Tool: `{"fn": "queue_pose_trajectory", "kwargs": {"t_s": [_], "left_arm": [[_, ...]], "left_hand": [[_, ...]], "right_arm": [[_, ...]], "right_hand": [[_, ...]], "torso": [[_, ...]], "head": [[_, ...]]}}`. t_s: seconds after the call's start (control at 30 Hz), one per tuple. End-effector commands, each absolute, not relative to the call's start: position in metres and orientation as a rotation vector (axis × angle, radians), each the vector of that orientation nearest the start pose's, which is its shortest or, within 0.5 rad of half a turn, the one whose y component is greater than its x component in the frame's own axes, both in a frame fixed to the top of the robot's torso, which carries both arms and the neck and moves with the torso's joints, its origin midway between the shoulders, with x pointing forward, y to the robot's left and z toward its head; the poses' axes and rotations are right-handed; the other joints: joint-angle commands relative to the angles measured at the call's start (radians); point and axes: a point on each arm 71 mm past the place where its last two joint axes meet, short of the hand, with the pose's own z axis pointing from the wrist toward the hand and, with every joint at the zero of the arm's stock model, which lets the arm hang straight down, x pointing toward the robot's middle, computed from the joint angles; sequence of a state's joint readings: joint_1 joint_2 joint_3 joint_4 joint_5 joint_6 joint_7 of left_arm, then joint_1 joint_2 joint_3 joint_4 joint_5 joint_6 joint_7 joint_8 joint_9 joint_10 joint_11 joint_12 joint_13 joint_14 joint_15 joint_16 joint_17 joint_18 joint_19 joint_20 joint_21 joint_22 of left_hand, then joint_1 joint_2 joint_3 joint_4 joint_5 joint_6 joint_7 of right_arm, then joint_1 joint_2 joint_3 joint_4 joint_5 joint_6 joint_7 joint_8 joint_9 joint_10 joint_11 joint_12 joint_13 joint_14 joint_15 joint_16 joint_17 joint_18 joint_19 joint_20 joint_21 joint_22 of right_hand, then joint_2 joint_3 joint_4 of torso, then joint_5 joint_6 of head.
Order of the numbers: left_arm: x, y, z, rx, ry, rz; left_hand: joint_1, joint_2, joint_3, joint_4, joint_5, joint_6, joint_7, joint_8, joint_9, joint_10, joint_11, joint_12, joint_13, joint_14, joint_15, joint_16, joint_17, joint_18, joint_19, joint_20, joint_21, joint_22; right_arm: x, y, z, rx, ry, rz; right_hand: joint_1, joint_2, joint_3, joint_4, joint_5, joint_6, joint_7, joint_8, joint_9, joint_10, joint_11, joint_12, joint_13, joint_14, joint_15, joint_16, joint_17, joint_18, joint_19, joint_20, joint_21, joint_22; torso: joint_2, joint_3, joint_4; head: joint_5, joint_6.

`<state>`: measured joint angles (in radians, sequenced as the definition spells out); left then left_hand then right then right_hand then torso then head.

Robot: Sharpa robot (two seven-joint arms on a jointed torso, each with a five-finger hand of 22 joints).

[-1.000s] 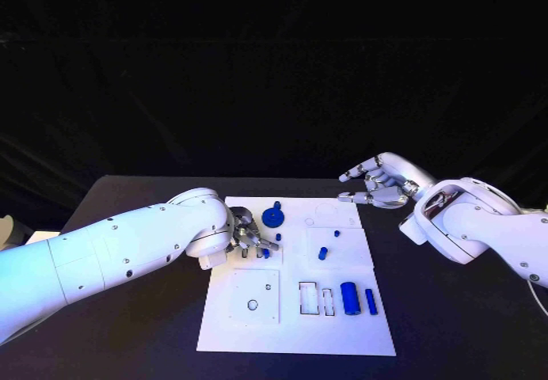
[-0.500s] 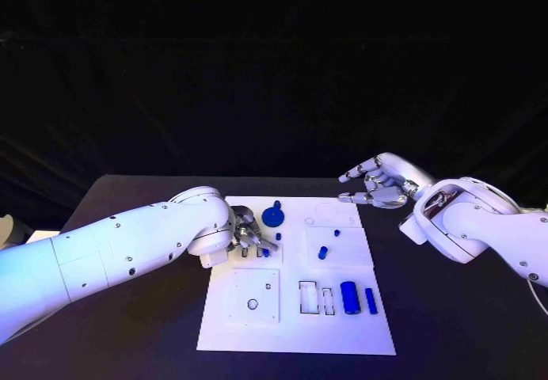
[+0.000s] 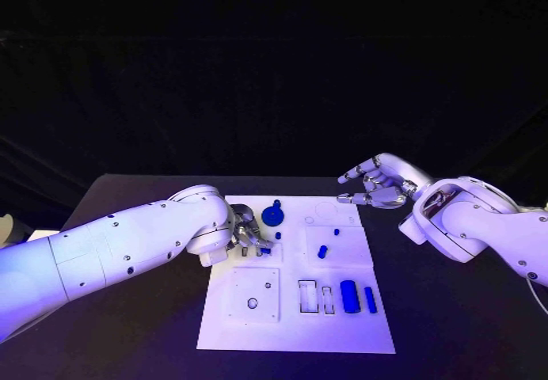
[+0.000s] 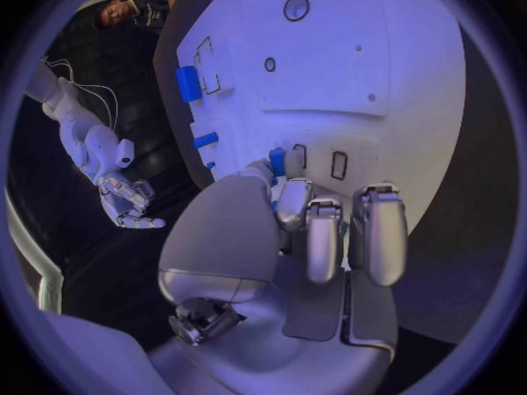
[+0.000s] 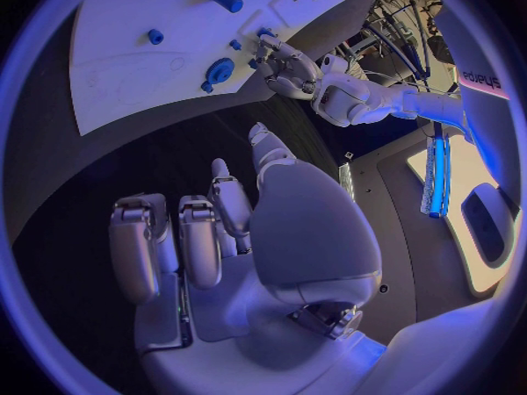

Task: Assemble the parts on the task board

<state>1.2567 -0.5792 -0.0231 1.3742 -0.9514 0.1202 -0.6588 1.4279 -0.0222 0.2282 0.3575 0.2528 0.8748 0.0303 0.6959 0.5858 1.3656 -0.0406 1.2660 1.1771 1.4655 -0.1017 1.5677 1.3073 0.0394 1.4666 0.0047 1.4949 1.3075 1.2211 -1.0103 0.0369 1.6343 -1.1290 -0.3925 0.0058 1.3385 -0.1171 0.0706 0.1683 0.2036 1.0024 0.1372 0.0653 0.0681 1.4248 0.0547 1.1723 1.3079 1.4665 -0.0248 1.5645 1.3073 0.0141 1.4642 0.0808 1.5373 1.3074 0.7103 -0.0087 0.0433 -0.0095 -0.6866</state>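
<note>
In the head view, the white task board (image 3: pixel 297 332) is lying in the middle of the black table (image 3: pixel 126 348). The left hand (image 3: pixel 248 234) is bending down over the board's left side, fingertips touching or almost touching it beside a small blue peg (image 3: pixel 278 235) and near a round blue part (image 3: pixel 273 214). More blue parts are sitting on the board's right side, among them a thick cylinder (image 3: pixel 349 298). The right hand (image 3: pixel 380 184) is hovering above the board's far right corner, fingers half curled and holding nothing.

In the left wrist view, the left hand's fingers (image 4: pixel 325 237) are curling in close together over the board (image 4: pixel 385 70), with a small blue piece (image 4: pixel 277 162) just at the thumb tip. Whether that piece is pinched or merely touched, I cannot tell.

In the right wrist view, the right hand (image 5: pixel 209 237) is hanging over bare table, fingers loosely bent and empty, well apart from the board (image 5: pixel 121 53).

To do this step well, the left hand should probably be closing squarely on the small piece, keeping it upright, then lowering it straight into its matching slot without nudging neighbours.
</note>
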Motion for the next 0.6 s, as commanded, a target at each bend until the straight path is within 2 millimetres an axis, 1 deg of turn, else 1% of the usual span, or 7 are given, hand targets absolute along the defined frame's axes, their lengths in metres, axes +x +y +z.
{"fn": "queue_pose_trajectory", "kwargs": {"t_s": [0.03, 0.13, 0.2, 0.23, 0.27, 0.4, 0.6], "left_arm": [[0.5036, 0.1289, -0.2062, -0.254, 2.364, -0.439], [0.5034, 0.1304, -0.2056, -0.262, 2.356, -0.441], [0.5032, 0.1316, -0.2051, -0.27, 2.349, -0.444], [0.5031, 0.1322, -0.2047, -0.274, 2.344, -0.446], [0.5028, 0.1327, -0.2043, -0.279, 2.339, -0.449], [0.5015, 0.1346, -0.2027, -0.293, 2.321, -0.458], [0.4999, 0.1376, -0.201, -0.296, 2.302, -0.46]], "left_hand": [[-0.038, -0.071, 0.243, -0.115, 0.006, -0.002, 0.0, 0.017, 0.016, 0.003, 0.003, 0.005, 0.011, 0.105, -0.003, 0.003, 0.263, -0.013, 0.065, 0.004, 0.002, 0.147], [-0.073, -0.103, 0.334, -0.137, 0.008, -0.004, 0.0, 0.026, 0.031, 0.004, 0.001, 0.003, 0.008, 0.105, 0.001, 0.003, 0.263, -0.013, 0.065, 0.004, 0.002, 0.148], [-0.091, -0.113, 0.367, -0.149, 0.009, -0.005, 0.0, 0.03, 0.037, 0.006, 0.0, 0.004, 0.009, 0.105, 0.002, 0.003, 0.263, -0.013, 0.065, 0.004, 0.002, 0.149], [-0.127, -0.127, 0.414, -0.167, 0.006, -0.005, 0.002, 0.036, 0.048, 0.008, 0.002, 0.004, 0.009, 0.105, 0.0, 0.003, 0.263, -0.013, 0.065, 0.006, 0.001, 0.149], [-0.135, -0.13, 0.429, -0.176, 0.006, -0.006, 0.001, 0.038, 0.051, 0.009, 0.001, 0.005, 0.009, 0.105, 0.002, 0.003, 0.263, -0.013, 0.066, 0.004, 0.002, 0.15], [-0.142, -0.132, 0.442, -0.187, 0.006, -0.005, 0.001, 0.04, 0.054, 0.011, -0.001, 0.006, 0.012, 0.105, 0.002, 0.003, 0.263, -0.014, 0.067, 0.004, 0.004, 0.153], [-0.15, -0.137, 0.454, -0.2, 0.006, -0.004, 0.0, 0.041, 0.058, 0.015, -0.002, 0.01, 0.016, 0.105, 0.001, 0.003, 0.263, -0.015, 0.069, 0.004, 0.008, 0.16]], "right_arm": [[0.4754, -0.2496, -0.1332, 0.145, 1.562, 0.832], [0.4755, -0.2494, -0.1335, 0.144, 1.563, 0.832], [0.4755, -0.2493, -0.1338, 0.144, 1.564, 0.833], [0.4755, -0.2492, -0.1339, 0.144, 1.564, 0.833], [0.4756, -0.2492, -0.134, 0.143, 1.565, 0.833], [0.4757, -0.2492, -0.1344, 0.143, 1.566, 0.833], [0.4762, -0.2489, -0.1351, 0.143, 1.568, 0.832]], "right_hand": [[0.002, 0.004, -0.006, 0.002, 0.007, 0.009, 0.0, 0.006, 0.001, -0.002, -0.005, -0.006, 0.043, 0.102, 0.004, 0.002, 0.255, 0.004, 0.067, 0.005, -0.005, 0.19], [0.004, 0.005, -0.008, 0.002, 0.013, 0.009, 0.0, 0.005, 0.001, -0.003, -0.005, -0.008, 0.042, 0.102, 0.004, 0.001, 0.254, 0.004, 0.066, 0.004, -0.006, 0.188], [0.004, 0.005, -0.008, 0.002, 0.015, 0.009, 0.0, 0.005, 0.001, -0.003, -0.005, -0.008, 0.042, 0.102, 0.003, 0.001, 0.254, 0.004, 0.066, 0.004, -0.006, 0.188], [0.004, 0.005, -0.008, 0.002, 0.015, 0.009, 0.0, 0.005, 0.001, -0.003, -0.005, -0.008, 0.042, 0.102, 0.003, 0.001, 0.254, 0.004, 0.066, 0.004, -0.006, 0.188], [0.004, 0.005, -0.008, 0.002, 0.015, 0.009, 0.0, 0.005, 0.001, -0.003, -0.005, -0.008, 0.042, 0.102, 0.003, 0.001, 0.254, 0.004, 0.066, 0.004, -0.006, 0.188], [0.004, 0.005, -0.009, 0.002, 0.017, 0.009, 0.0, 0.005, 0.001, -0.003, -0.005, -0.008, 0.041, 0.102, 0.003, 0.001, 0.255, 0.004, 0.066, 0.004, -0.006, 0.188], [0.004, 0.005, -0.009, 0.002, 0.018, 0.009, 0.0, 0.005, 0.001, -0.003, -0.005, -0.008, 0.041, 0.102, 0.003, 0.001, 0.253, 0.004, 0.066, 0.004, -0.006, 0.187]], "torso": [[-0.001, 0.0009, 0.0008], [0.0, 0.0009, 0.0009], [-0.001, 0.0012, 0.0008], [-0.001, 0.0013, 0.0005], [0.0, 0.0013, 0.0004], [-0.001, 0.002, 0.002], [-0.001, 0.0032, 0.0019]], "head": [[0.001, 0.0], [0.001, -0.001], [0.003, -0.001], [0.004, -0.001], [0.004, -0.001], [0.006, 0.0], [0.012, -0.001]]}}
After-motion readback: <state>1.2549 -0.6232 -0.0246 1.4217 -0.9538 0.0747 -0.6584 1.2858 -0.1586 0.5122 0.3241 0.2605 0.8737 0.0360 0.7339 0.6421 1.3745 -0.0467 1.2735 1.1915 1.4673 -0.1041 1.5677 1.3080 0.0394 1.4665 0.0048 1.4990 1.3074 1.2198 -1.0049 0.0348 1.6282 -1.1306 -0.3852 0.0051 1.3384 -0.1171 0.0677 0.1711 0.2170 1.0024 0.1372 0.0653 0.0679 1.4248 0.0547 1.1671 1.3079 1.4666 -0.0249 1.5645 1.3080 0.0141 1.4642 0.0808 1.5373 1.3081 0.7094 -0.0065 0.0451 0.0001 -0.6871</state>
